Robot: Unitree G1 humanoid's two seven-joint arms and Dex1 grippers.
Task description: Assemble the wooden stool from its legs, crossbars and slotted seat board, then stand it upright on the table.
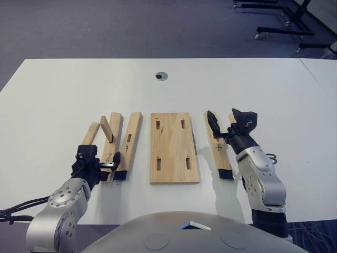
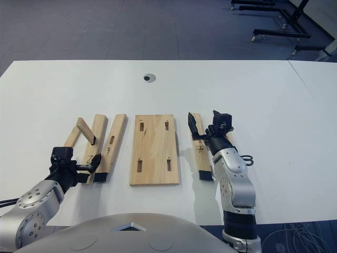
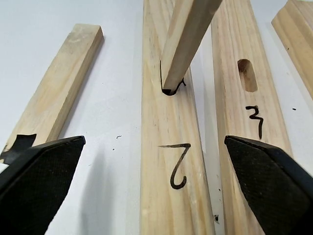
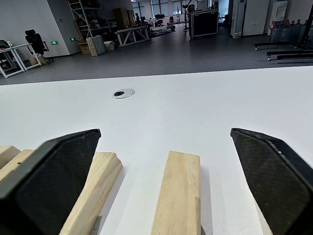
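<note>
The slotted seat board lies flat mid-table. Left of it lie leg "2", leg "3" and a plain bar. A short crossbar stands tilted with its end in leg "2". My left gripper is open, low over the near end of leg "2", one finger on each side. Right of the board lies the leg marked "+". My right gripper hovers open over its far part, empty. In the right wrist view, two wooden ends lie below the open gripper.
The white table has a round cable hole at the back centre. Another wooden piece lies partly hidden behind the right gripper. A cable loop lies beside the right arm. Metal racks stand on the floor beyond.
</note>
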